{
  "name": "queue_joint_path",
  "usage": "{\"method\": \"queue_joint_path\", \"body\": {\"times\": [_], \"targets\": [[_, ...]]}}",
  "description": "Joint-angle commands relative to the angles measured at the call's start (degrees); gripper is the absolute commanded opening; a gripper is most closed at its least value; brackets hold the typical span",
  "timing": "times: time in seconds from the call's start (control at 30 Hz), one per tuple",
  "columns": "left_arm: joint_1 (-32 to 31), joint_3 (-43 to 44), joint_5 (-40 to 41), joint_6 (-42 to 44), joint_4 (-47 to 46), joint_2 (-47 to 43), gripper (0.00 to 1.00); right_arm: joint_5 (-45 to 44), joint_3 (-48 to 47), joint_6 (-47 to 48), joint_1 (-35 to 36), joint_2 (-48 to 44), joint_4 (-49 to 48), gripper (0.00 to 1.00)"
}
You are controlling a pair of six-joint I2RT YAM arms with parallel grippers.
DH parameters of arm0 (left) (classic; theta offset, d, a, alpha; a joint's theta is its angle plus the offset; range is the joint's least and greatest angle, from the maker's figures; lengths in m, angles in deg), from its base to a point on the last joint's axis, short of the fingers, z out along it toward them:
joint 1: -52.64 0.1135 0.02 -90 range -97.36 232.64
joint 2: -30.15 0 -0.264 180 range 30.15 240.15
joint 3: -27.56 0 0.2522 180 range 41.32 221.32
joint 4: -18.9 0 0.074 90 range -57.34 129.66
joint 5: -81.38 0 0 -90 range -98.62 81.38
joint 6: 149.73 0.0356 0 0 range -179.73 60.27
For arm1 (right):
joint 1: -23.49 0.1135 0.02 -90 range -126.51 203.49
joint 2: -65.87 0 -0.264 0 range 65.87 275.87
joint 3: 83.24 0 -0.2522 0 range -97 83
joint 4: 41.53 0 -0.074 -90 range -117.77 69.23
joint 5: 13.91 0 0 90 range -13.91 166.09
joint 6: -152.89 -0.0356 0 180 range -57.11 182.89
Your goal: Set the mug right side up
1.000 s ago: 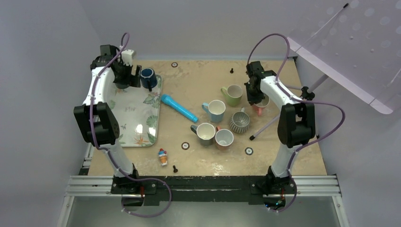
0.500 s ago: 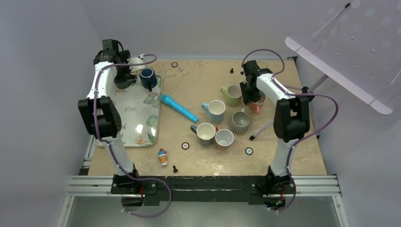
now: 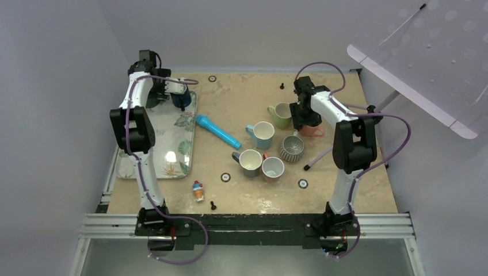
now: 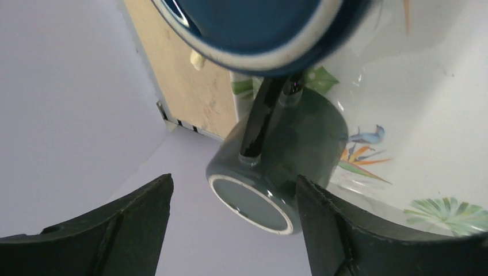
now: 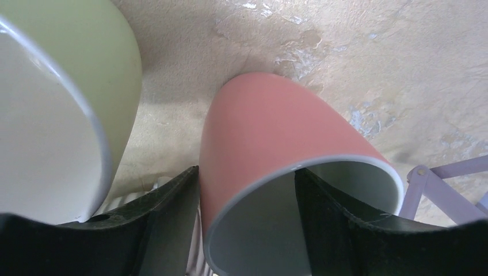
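At the tray's far left corner a grey-blue mug [image 4: 288, 155] with a black handle shows its base ring to the left wrist camera. My left gripper [image 4: 233, 181] [image 3: 156, 96] is open, with a finger on each side of that base and a gap on the left. From above, the arm hides this mug. A pink mug [image 5: 270, 126] [image 3: 314, 131] leans with its mouth toward the right wrist camera. My right gripper [image 5: 246, 171] [image 3: 302, 122] is open and straddles its rim, one finger outside the wall and one inside.
A dark blue mug [image 4: 259, 29] [image 3: 180, 95] stands on the floral tray [image 3: 167, 155] beside the left gripper. A green mug [image 3: 283, 115] [image 5: 63, 103] sits just left of the pink one. A ribbed grey mug [image 3: 292, 148], three other mugs, a blue microphone [image 3: 217, 131] and a purple stand leg [image 3: 322, 152] are nearby.
The right jaws have opened around the pink mug's wall, and the mug now leans over. The left arm swung toward the tray's back corner, its jaws narrowing slightly.
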Motion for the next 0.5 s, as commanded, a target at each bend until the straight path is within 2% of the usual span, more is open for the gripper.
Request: {"method": "queue_joint_path", "body": {"times": [0.0, 0.1, 0.23, 0.37, 0.47], "targets": [[-1.4, 5.5, -1.7, 1.1, 2.2, 3.3, 0.8, -3.1, 0.3, -1.3, 0.7, -2.9, 0.1, 0.65], [-1.7, 8.7, 1.1, -0.4, 4.7, 6.6, 0.77, -3.9, 0.1, -1.3, 0.9, -2.6, 0.6, 0.65], [-1.7, 8.0, 0.8, -1.6, 10.6, 6.6, 0.76, -3.7, 0.2, -1.3, 1.2, -3.0, 0.7, 0.65], [-1.4, 7.3, 0.9, -2.6, 15.3, 5.9, 0.64, -3.7, 0.1, -1.2, 1.5, -3.5, 0.7, 0.65], [-1.2, 2.8, 1.0, -2.1, 14.8, 3.3, 0.6, -3.6, 0.3, -0.9, 1.8, -4.0, 0.7, 0.65]]}}
